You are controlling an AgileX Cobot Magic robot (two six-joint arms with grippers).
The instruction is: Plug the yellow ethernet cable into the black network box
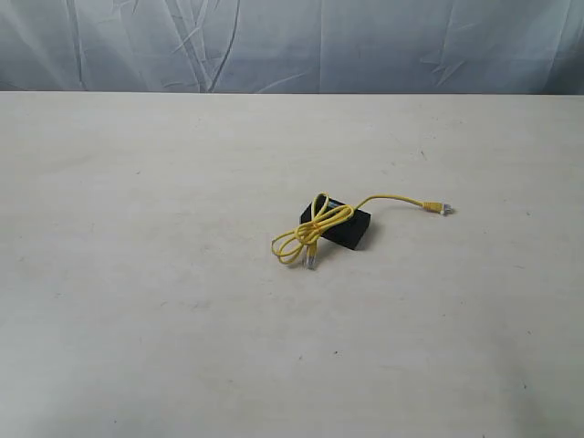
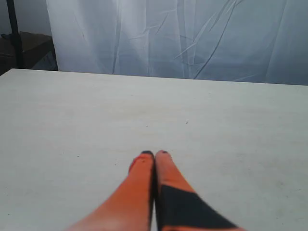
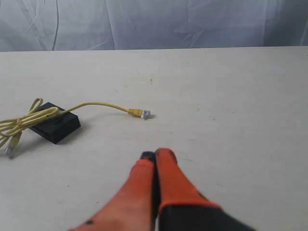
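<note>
The black network box [image 1: 336,225] lies flat near the middle of the table, also in the right wrist view [image 3: 55,125]. The yellow ethernet cable [image 1: 315,228] is looped in a tied bundle over the box. One plug [image 1: 441,209] lies out to the box's right, seen too in the right wrist view [image 3: 143,114]. The other plug [image 1: 311,261] rests in front of the box. My right gripper [image 3: 155,155] is shut and empty, well short of the free plug. My left gripper [image 2: 154,153] is shut over bare table, with neither box nor cable in its view.
A pale table [image 1: 137,274] spreads wide on all sides of the box. A wrinkled grey-white backdrop [image 1: 292,46] hangs behind the far edge. A dark stand [image 2: 14,33] shows beyond the table in the left wrist view.
</note>
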